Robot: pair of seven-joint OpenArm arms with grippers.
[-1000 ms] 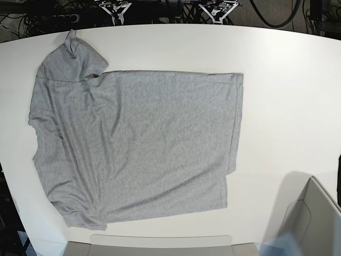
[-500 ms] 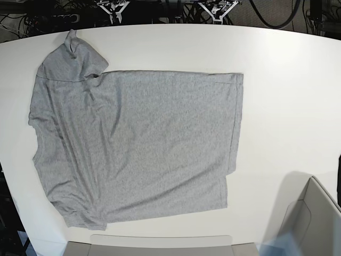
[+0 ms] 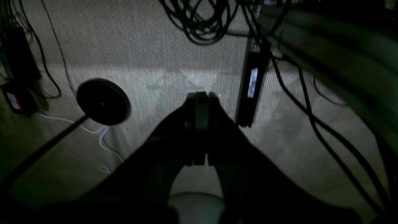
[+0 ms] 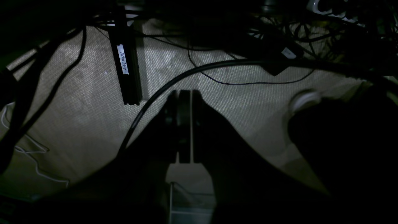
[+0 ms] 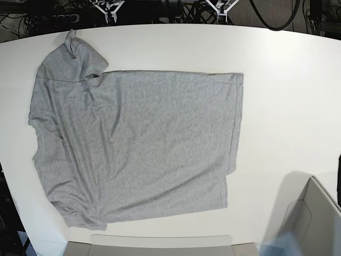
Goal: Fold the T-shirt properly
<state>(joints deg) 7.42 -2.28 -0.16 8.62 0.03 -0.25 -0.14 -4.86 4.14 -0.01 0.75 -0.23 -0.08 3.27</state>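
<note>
- The right gripper (image 4: pixel 184 124) has its jaws pressed together on nothing, looking at dim carpet and cables; the T-shirt is nowhere near them.
- The T-shirt (image 5: pixel 133 146) lies spread on the white table (image 5: pixel 287 80), plain grey side up, no lettering showing.
- Its long axis runs across the base view: collar end left, hem right, one sleeve bunched at the top left.
- No fold looks made yet; judging by this, the whole job remains.
- The left gripper (image 3: pixel 200 124) likewise has its jaws together, empty, far from the cloth.
</note>
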